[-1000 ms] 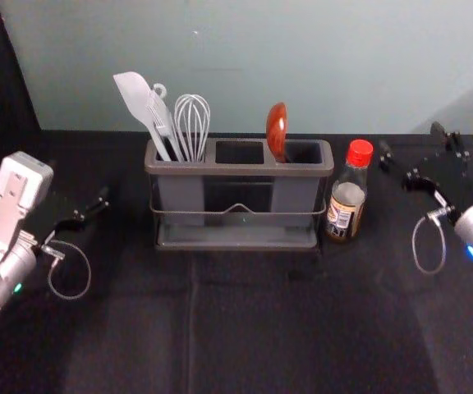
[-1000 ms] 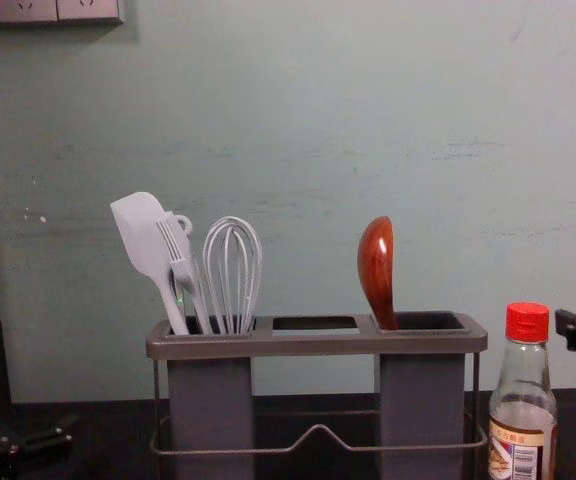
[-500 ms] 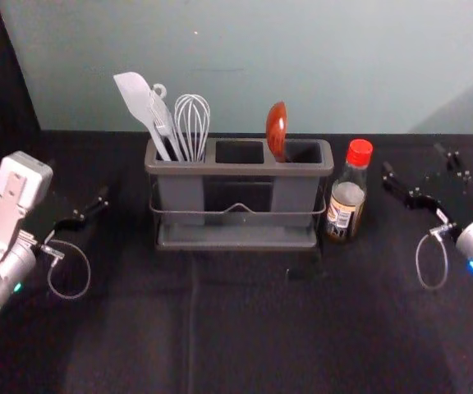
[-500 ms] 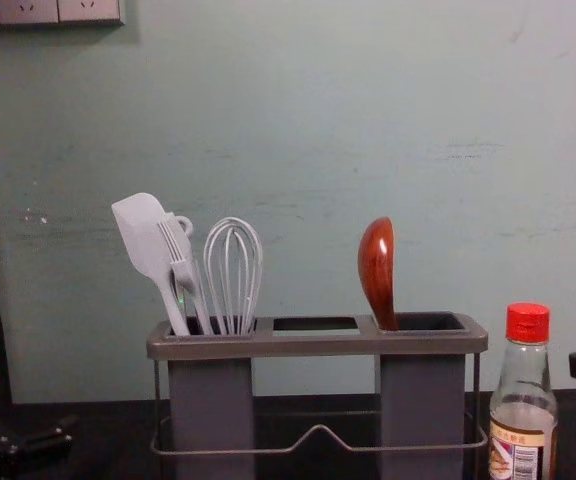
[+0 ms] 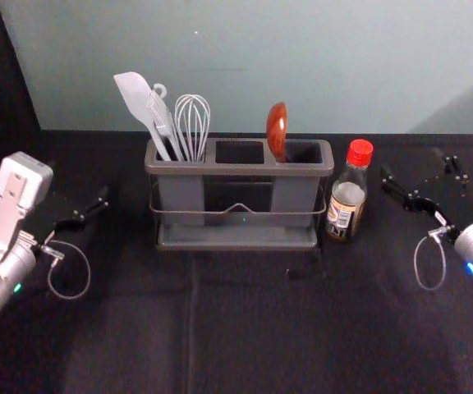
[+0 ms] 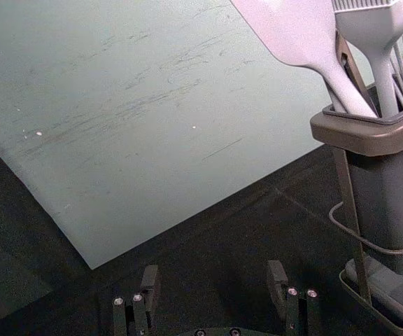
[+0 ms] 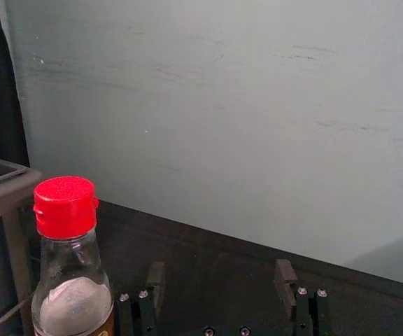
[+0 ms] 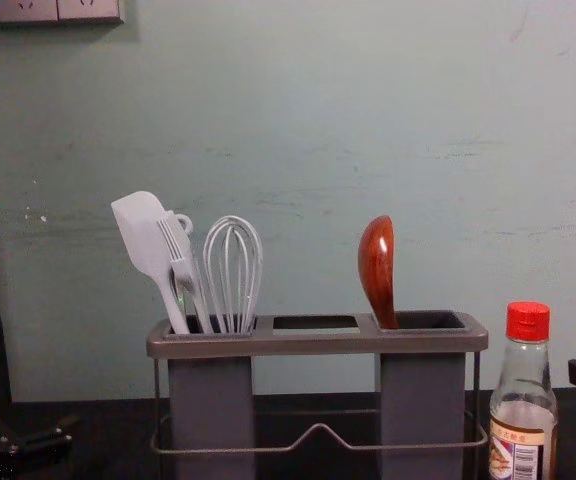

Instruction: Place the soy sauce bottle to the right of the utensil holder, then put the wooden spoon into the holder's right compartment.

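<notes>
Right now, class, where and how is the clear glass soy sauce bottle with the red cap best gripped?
The bottle stands upright, its neck narrowing above a wider body, so I'd clasp that body with the right gripper, from the robot's right; the grey utensil holder crowds its left.

Wooden spoon (image 8: 376, 270) in the utensil holder (image 8: 313, 344), right compartment (image 8: 422, 400); soy sauce bottle (image 8: 524, 395) just beside, contact unclear.

Behind the black left gripper (image 5: 79, 180) and right gripper (image 5: 413, 162), silver-white arms (image 5: 11, 267) are marked by a green light (image 5: 17, 287) and a blue light (image 5: 471, 268) respectively; beside each, a grey cable (image 5: 89, 267) is looped. Silver screws (image 6: 292, 291) are set into the finger bases.
</notes>
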Robot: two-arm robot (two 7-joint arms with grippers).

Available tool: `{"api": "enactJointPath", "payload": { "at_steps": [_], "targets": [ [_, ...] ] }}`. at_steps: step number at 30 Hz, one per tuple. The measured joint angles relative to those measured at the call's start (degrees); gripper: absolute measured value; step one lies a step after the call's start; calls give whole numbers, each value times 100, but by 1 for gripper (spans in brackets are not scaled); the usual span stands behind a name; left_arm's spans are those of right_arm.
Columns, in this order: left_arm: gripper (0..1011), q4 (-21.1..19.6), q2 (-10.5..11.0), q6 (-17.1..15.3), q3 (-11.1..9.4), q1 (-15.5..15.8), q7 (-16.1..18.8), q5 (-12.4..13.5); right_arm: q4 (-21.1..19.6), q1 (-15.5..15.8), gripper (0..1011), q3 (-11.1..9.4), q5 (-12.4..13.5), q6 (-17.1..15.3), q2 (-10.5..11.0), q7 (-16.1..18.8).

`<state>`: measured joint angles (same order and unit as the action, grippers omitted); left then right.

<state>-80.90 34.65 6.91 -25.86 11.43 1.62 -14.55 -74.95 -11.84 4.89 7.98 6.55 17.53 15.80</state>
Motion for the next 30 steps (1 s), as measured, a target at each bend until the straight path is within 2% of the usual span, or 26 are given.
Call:
{"api": "enactJointPath", "payload": {
  "at_steps": [30],
  "targets": [
    [1000,0,0,0,0,0,0,0,-36,22,1003,1,-6,-27,10,9]
  ]
}}
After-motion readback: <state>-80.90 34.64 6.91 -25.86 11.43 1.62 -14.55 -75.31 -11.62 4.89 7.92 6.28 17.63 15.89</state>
